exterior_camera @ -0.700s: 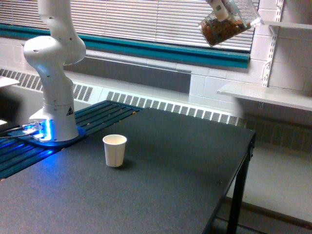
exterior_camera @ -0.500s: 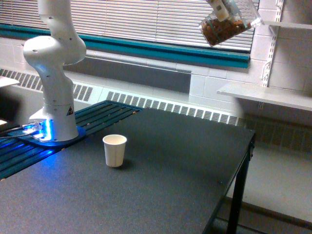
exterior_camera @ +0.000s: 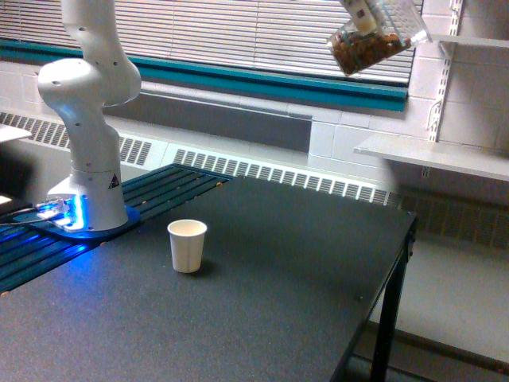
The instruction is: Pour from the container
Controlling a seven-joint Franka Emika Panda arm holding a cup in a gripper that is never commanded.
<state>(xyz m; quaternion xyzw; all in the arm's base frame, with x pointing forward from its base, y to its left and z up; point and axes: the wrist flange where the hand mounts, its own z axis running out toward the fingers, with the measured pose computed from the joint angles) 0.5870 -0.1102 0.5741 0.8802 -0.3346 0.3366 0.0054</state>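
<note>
The container (exterior_camera: pixel 378 38), a clear cup with brown nut-like bits in its lower part, hangs tilted at the top of the exterior view, right of centre and high above the table. My gripper (exterior_camera: pixel 362 12) is shut on it, mostly cut off by the frame's top edge. A small white paper cup (exterior_camera: pixel 187 245) stands upright on the dark table, far below and to the exterior view's left of the container.
The arm's white base (exterior_camera: pixel 86 159) stands at the table's left on a blue-lit mount. The dark table (exterior_camera: pixel 262 302) has its right edge near x 520. White wall shelves (exterior_camera: pixel 433 155) sit at the right, window blinds behind.
The container has stayed essentially in place. The paper cup has not moved.
</note>
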